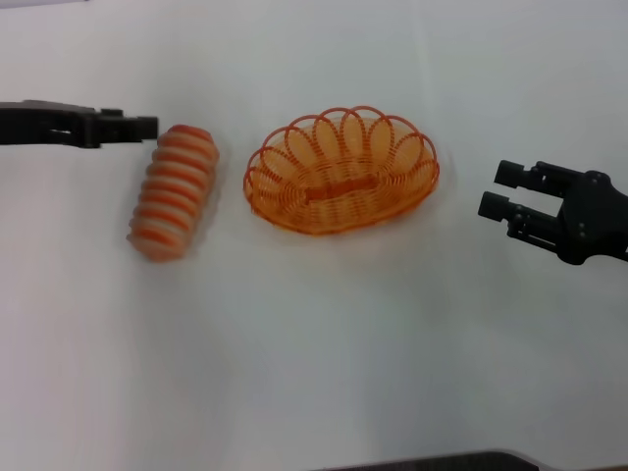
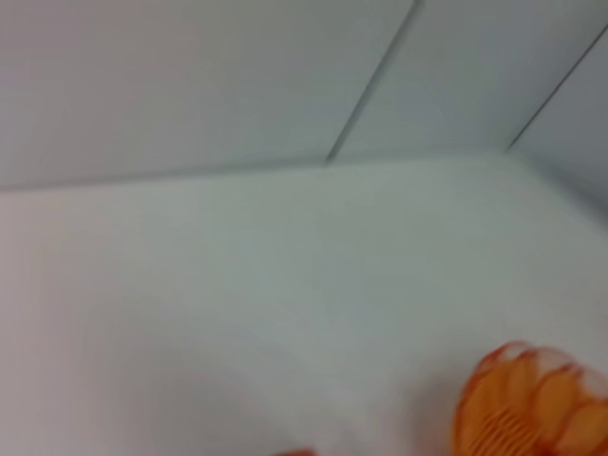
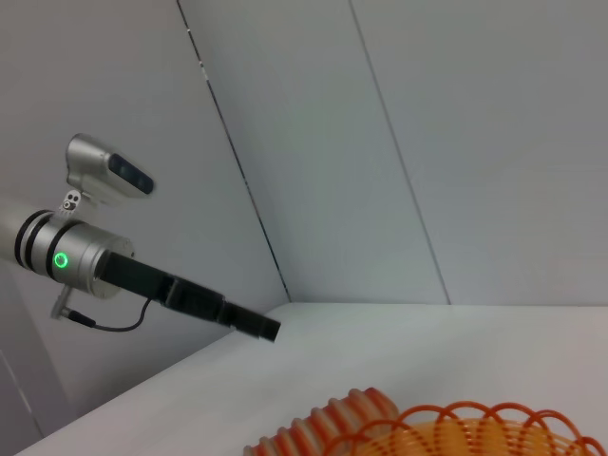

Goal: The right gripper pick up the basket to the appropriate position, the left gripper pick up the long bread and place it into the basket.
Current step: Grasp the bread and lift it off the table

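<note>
On the white table (image 1: 314,343) the oval orange wire basket (image 1: 341,169) sits near the middle, its looped scalloped rim ringing a spiral wire base, with nothing inside it. Just to its left and apart from it lies the long bread (image 1: 175,190), a ribbed loaf striped orange and cream with rounded ends. The right gripper (image 1: 498,190) hovers well right of the basket with its jaws parted and empty, while the left gripper (image 1: 147,126) hangs beside the loaf's far end, its jaw gap impossible to tell.
</note>
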`<state>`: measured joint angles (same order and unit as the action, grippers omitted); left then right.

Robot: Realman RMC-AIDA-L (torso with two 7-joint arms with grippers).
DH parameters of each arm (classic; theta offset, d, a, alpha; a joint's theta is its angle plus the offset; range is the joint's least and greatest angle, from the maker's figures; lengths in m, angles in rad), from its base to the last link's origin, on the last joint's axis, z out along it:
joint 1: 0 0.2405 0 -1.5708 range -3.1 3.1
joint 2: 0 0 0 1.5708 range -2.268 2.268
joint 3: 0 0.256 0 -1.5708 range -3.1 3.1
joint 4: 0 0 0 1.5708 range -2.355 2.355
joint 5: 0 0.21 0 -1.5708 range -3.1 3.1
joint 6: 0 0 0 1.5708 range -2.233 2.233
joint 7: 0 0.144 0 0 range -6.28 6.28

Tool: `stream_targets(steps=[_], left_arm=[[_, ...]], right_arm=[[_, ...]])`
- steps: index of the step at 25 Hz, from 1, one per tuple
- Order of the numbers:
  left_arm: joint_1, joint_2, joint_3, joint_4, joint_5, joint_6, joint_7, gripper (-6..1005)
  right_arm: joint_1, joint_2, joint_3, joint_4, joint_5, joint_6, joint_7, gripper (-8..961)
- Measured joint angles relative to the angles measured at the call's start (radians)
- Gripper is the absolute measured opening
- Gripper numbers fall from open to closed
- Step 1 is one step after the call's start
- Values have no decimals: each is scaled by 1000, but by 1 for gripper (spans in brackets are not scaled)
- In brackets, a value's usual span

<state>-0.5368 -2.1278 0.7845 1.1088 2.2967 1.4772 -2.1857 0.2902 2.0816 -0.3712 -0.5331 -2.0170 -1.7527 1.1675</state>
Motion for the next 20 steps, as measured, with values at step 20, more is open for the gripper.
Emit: stream_targets(steps=[20], left_arm=[[-52,-36,419,61,338,-215,-402,596]], right_arm=[[9,1,21,4,0,6,-2,583]])
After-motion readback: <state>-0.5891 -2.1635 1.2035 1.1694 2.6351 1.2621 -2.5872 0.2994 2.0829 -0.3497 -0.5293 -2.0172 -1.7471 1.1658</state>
